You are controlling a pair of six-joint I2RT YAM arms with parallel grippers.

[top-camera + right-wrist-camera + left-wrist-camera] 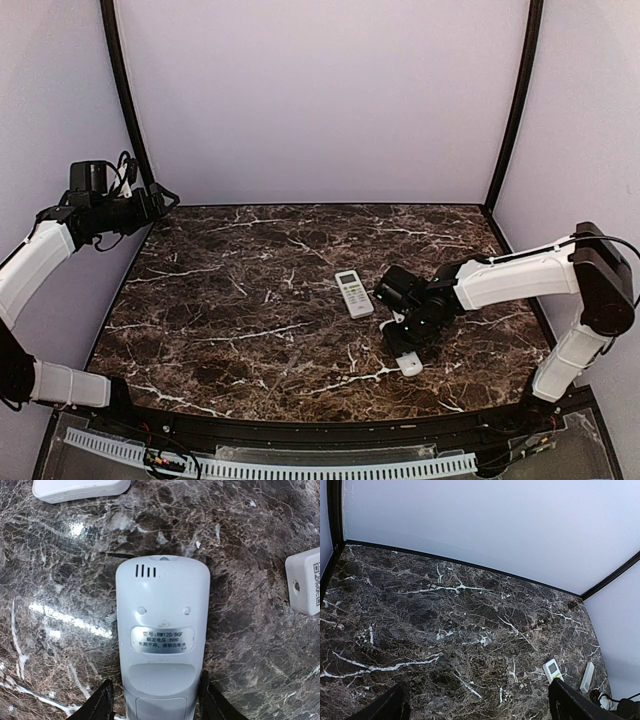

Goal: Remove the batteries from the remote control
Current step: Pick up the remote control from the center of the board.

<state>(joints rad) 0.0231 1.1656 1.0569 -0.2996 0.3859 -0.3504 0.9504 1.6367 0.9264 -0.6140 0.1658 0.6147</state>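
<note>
Right hand (157, 701) astride face-down remote (162, 630)

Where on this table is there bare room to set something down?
The left half of the table, from its left edge to the face-up remote, is bare; so is the back strip. Crowded: around the right end effector and the face-down remote.

remotes: 2, namely face-up remote (352, 294) near worktop centre, back-up remote (162, 640) toward the right edge | white QR-marked piece (306, 582): 1, partly out of frame
</note>
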